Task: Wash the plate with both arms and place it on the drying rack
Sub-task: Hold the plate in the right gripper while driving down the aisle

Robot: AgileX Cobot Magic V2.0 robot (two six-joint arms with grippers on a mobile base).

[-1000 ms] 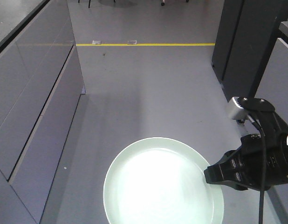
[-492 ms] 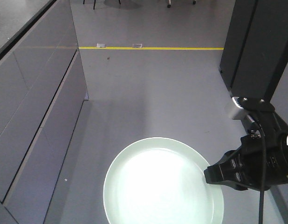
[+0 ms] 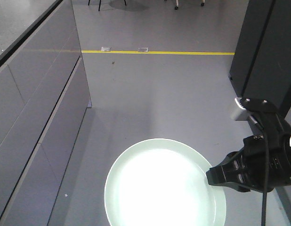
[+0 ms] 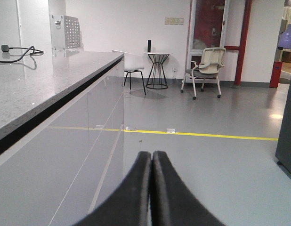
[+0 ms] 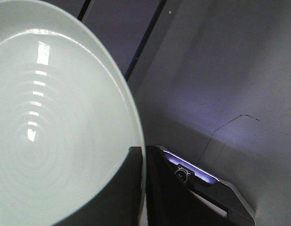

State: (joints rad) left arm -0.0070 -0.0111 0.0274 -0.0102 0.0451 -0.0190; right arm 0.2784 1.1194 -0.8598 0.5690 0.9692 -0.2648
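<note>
The pale mint-green plate (image 3: 164,188) hangs steeply tilted above the grey floor, low in the front view. My right gripper (image 3: 210,178) is shut on the plate's right rim, one black finger over it and one under. In the right wrist view the plate (image 5: 51,122) fills the left side, its rim pinched between the two dark fingers (image 5: 122,188). My left gripper (image 4: 152,157) is shut with nothing in it, its black tips pressed together and pointing down the room. The left arm does not show in the front view. The drying rack is out of view.
Grey cabinet fronts (image 3: 32,117) under a speckled counter (image 4: 37,80) run along the left. A dark cabinet (image 3: 268,52) stands at the right. A yellow floor line (image 3: 155,52) crosses ahead. Chairs (image 4: 204,70) and a small table (image 4: 157,68) stand at the far wall.
The whole scene has slid: the yellow line and the left cabinets have moved down and nearer, and the dark cabinet has shifted right. Plate and right gripper keep their place in the frame.
</note>
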